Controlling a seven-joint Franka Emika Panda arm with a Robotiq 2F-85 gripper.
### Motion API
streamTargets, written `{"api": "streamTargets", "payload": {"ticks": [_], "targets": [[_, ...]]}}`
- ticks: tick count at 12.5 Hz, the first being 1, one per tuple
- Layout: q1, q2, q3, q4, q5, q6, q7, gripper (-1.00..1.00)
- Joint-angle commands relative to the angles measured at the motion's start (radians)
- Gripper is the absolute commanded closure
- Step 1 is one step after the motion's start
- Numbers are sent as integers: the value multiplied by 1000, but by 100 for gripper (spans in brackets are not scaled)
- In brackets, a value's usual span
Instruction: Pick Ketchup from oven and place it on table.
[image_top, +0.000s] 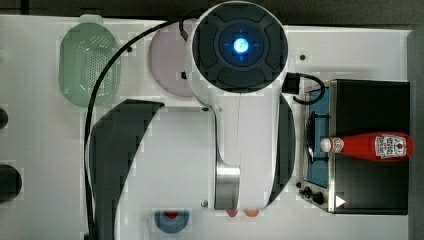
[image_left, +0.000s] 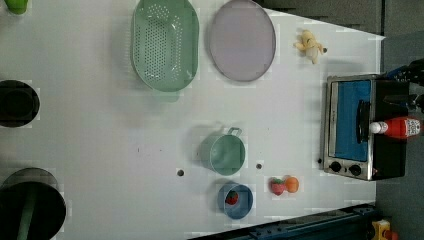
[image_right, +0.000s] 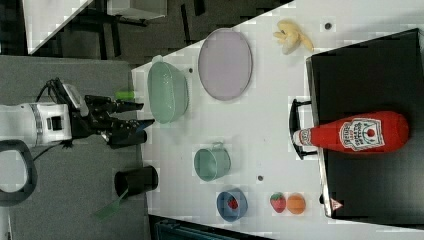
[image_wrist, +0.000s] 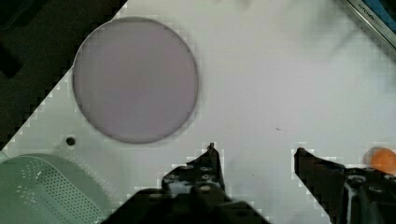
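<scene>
A robot lab staged as a play kitchen. White table (image_left: 100, 125) dotted with small dark holes, a toaster oven (image_left: 365, 127) at one edge, toy fruit (image_left: 285, 185), a peeled toy banana, a green colander (image_left: 165, 44) and a purple plate (image_left: 242, 40) laid out. Grey floor and dark equipment frames around, robot arm (image_right: 35, 125) alongside.

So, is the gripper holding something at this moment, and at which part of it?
Nothing is held. The gripper is open and empty above the table; the ketchup lies on top of the oven.
</scene>
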Motion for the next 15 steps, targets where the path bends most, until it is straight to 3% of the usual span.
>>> {"api": "streamTargets", "payload": {"ticks": [1, 3, 7, 15], "targets": [[-37, -366, -10, -181, -18, -228, -23, -58], [-38, -366, -13, -181, -19, -228, -23, -99], [-53, -356, -83, -181, -21, -227, -23, -100], [-75, -206, -388, -179, -21, -38, -23, -100]]}}
